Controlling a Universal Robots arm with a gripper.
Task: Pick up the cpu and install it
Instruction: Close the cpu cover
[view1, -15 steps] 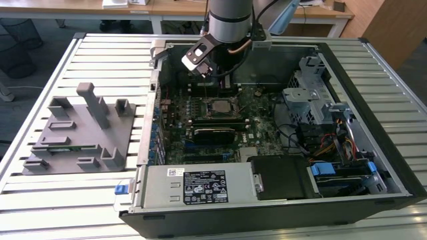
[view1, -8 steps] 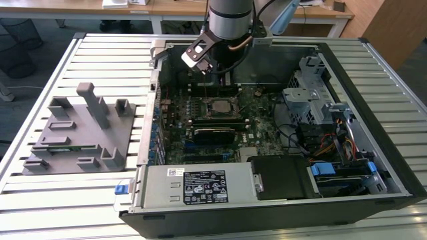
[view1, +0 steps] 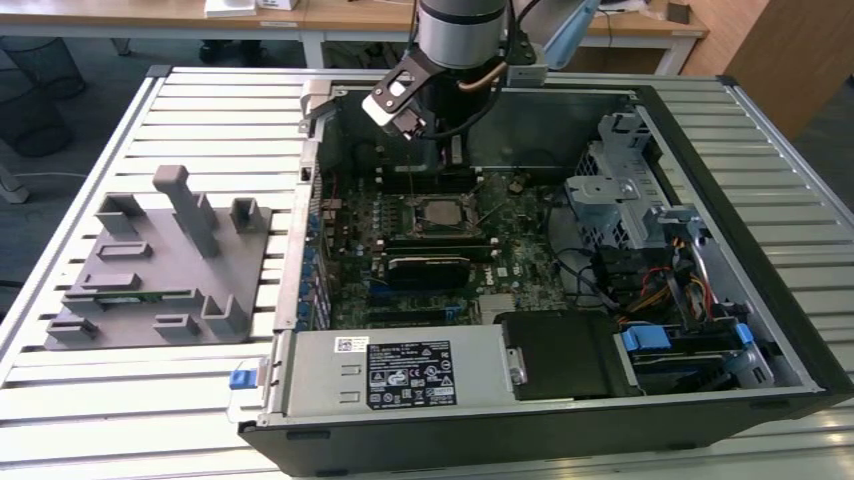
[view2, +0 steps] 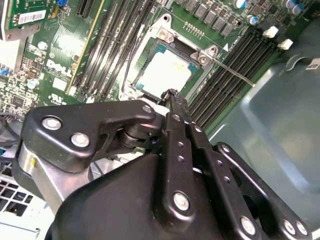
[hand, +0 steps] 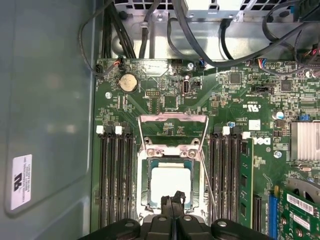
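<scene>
Resting in its socket (view1: 462, 216), one cpu (view1: 434, 212) lies at 6 o'clock of the one claw (view1: 447, 150) in the exterior view. Claw fingers are closed together, gripping nothing.

Socket edge covered, arm cropped.
In the first wrist view the jaws cover one edge of the cpu (hand: 170, 181) and part of the socket frame (hand: 172, 150); whether their tips touch the chip cannot be told. In the exterior view the arm (view1: 461, 30) is cut off by the picture's top edge.
</scene>
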